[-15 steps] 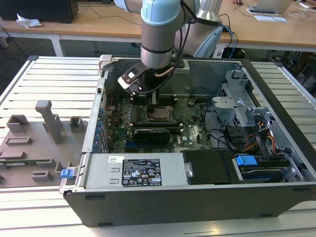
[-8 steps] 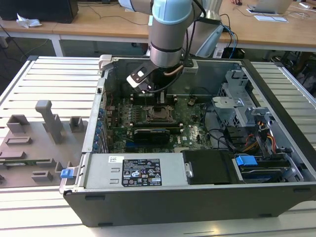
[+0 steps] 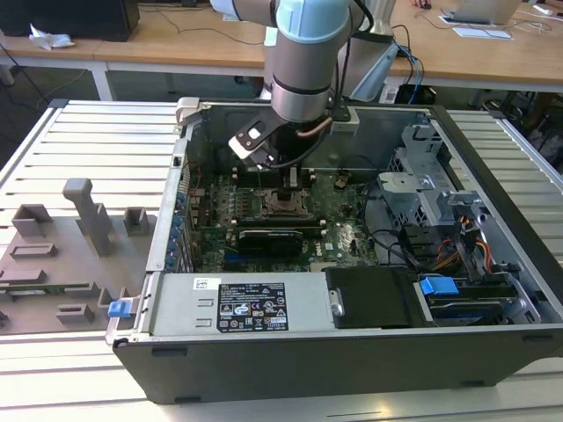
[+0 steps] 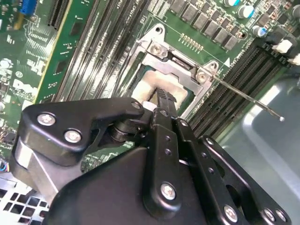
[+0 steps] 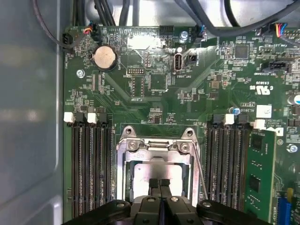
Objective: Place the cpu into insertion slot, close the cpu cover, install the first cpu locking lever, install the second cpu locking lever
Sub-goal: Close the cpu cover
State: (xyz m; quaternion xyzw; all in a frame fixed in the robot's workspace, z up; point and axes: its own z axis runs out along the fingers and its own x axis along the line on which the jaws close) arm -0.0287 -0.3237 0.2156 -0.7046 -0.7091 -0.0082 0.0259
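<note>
Inside the open computer case (image 3: 352, 356), the gripper (image 5: 160, 183), fingertips pinched together and empty, sits just over the cpu (image 5: 143, 180), which is seated in the insertion slot (image 3: 284, 201) under the lowered cpu cover (image 5: 157, 147); one locking lever (image 5: 200, 171) stands unlatched; square, gentle pressure looks wisest

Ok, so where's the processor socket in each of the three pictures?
Exterior view: the socket sits mid-way across the green board inside the open case.
Second wrist view: the socket lies just beyond the gripper.
First wrist view: the socket, silvery-framed, lies just beyond the gripper.
Shared landmark: the long black memory slots beside it.
</note>
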